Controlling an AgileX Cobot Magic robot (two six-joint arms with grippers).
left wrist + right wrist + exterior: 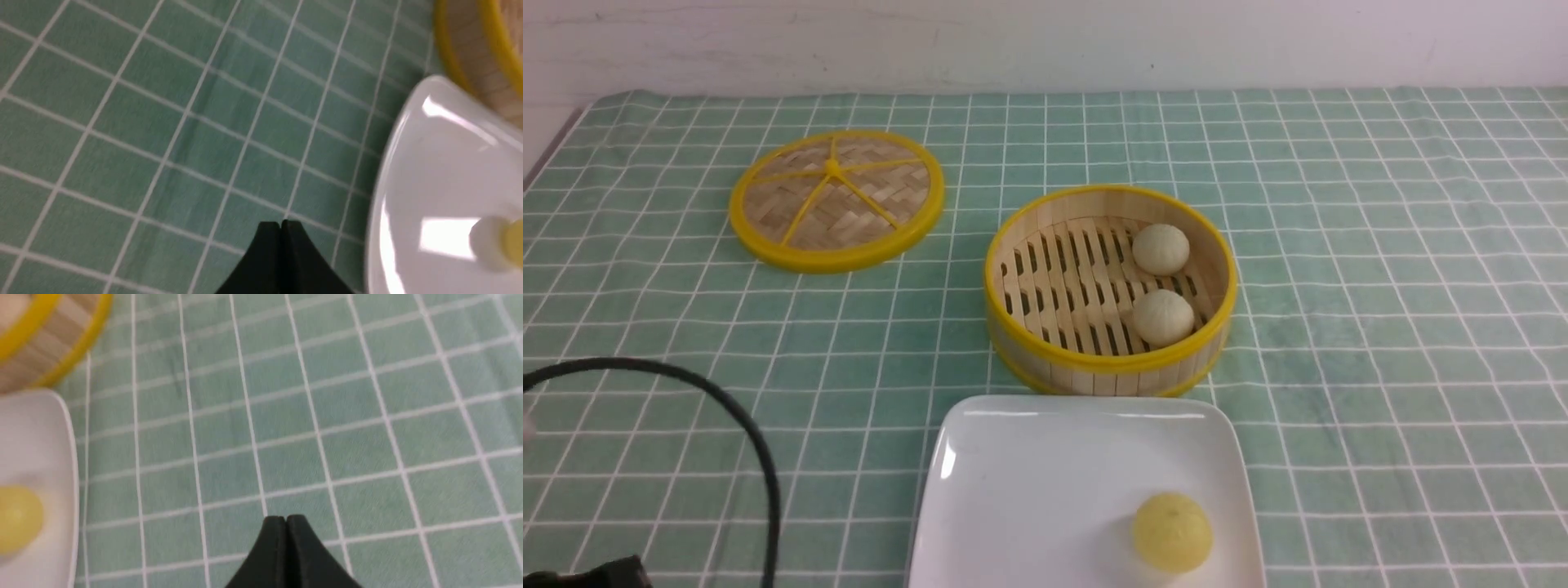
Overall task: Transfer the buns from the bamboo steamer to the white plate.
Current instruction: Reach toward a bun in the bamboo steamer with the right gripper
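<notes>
Left fingers (pixel 267 249) are pressed together and empty, over green checked cloth (pixel 1380 245) beside the white plate (pixel 1029 482). Skip the woven lid (pixel 836 200) far left. The bamboo steamer (pixel 1094 377) sits mid-surface, just behind the plate. Far bun (pixel 1161 249) and near bun (pixel 1164 317) lie against its right inner wall, slightly apart. They are pale beige, matte and round, and probably soft. Take the near bun first, likely with the right arm. Spread the fingers before dropping in, come straight down clear of the yellow rim, and squeeze lightly. Set the bun on bare plate, away from the yellow ball (pixel 1172 531). Right fingers (pixel 271 547) are together and empty, over cloth right of the plate.
</notes>
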